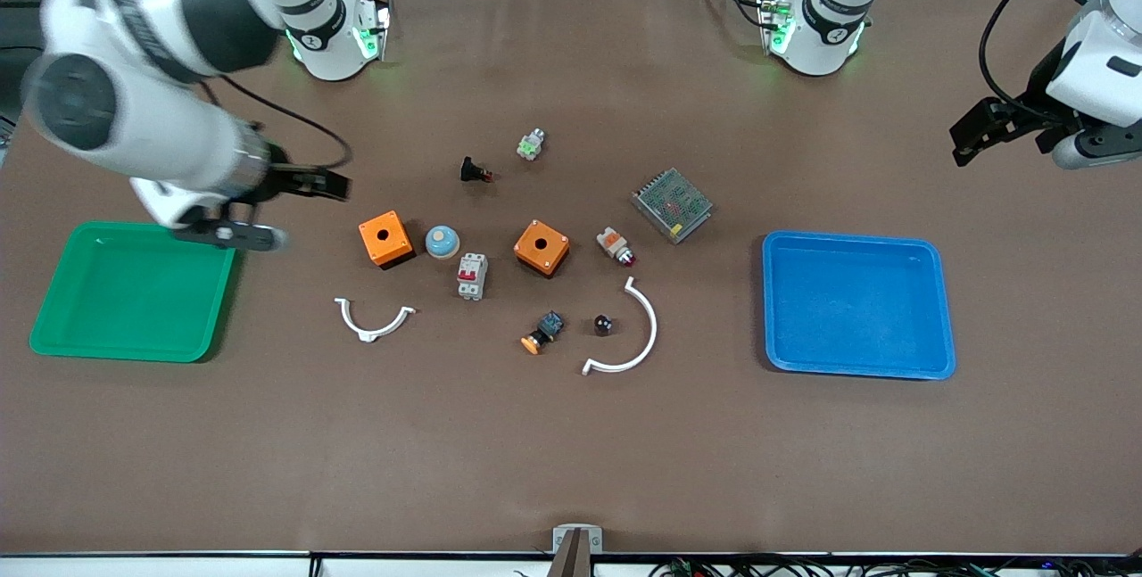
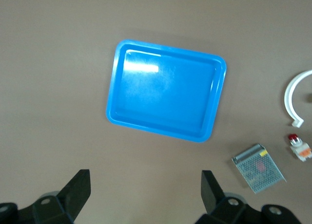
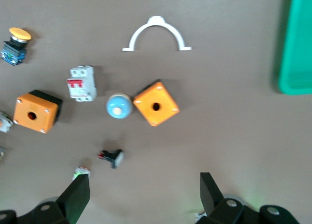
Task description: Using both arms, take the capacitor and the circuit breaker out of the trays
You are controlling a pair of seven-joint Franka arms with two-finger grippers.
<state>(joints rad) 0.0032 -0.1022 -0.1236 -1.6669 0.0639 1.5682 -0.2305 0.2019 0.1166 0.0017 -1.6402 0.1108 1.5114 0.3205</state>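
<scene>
The capacitor (image 1: 603, 325), a tiny black cylinder, stands on the table beside a white curved clip (image 1: 635, 334). The breaker (image 1: 472, 276), a white block with red levers, lies between two orange boxes and a little nearer the front camera. It also shows in the right wrist view (image 3: 81, 83). My right gripper (image 1: 308, 211) is open and empty, up over the table between the green tray (image 1: 134, 292) and the nearest orange box (image 1: 385, 238). My left gripper (image 1: 962, 142) is open and empty, high at the left arm's end of the table, above the blue tray (image 2: 165, 90).
Around the breaker lie a second orange box (image 1: 542, 247), a blue dome (image 1: 442, 242), an orange-capped pushbutton (image 1: 542, 333), a white-and-orange indicator (image 1: 616, 245), a metal mesh box (image 1: 672, 204), a black part with red tip (image 1: 475, 171) and a second white clip (image 1: 375, 320). The blue tray (image 1: 856, 305) holds nothing.
</scene>
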